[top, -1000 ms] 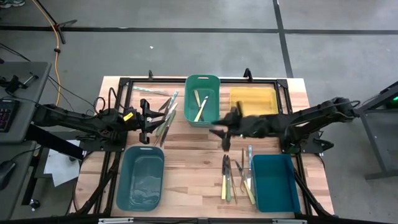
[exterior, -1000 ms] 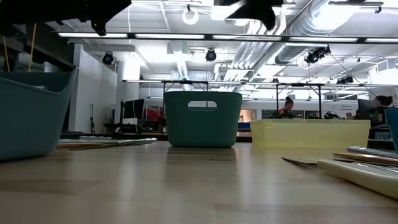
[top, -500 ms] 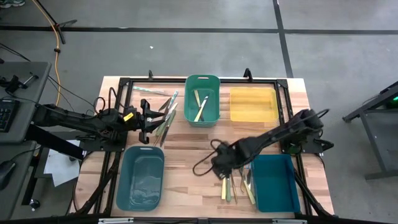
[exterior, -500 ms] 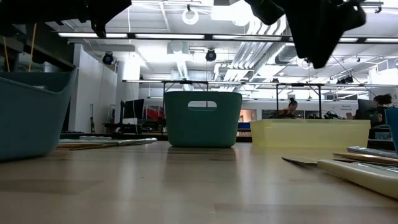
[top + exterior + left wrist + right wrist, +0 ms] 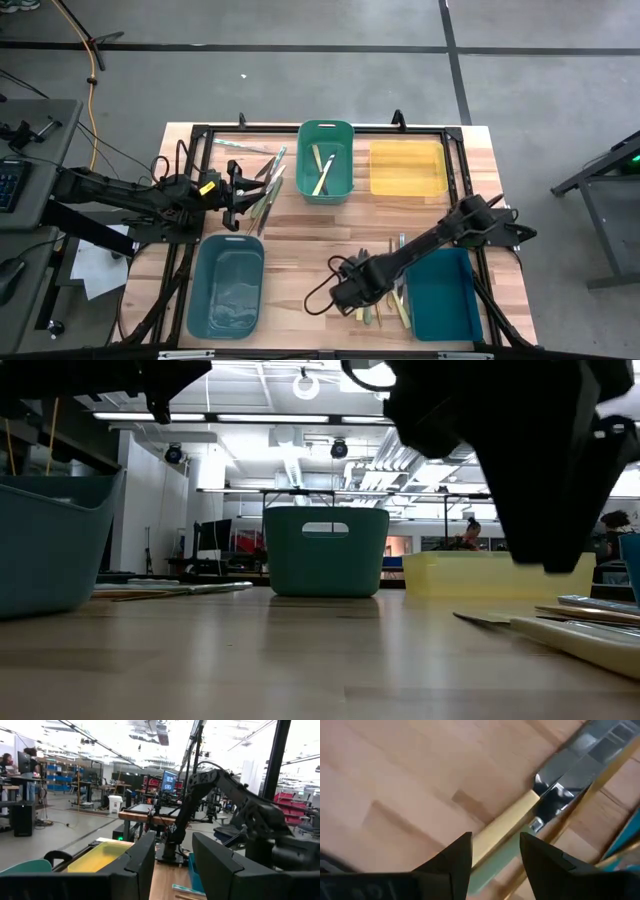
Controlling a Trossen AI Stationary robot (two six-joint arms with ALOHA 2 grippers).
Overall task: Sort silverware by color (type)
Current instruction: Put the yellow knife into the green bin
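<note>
we judge sorting barely begun: a few silverware pieces sit in the green bin (image 5: 326, 160) at 12 o'clock, piles remain at 10 (image 5: 266, 188) and 5 (image 5: 385, 295), right gripper (image 5: 345, 295) fingers open over the latter, left gripper (image 5: 238, 195) open, both empty.

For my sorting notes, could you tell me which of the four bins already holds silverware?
The green bin at the table's far edge, between the arms: utensils lie in it, while the others look empty.
</note>
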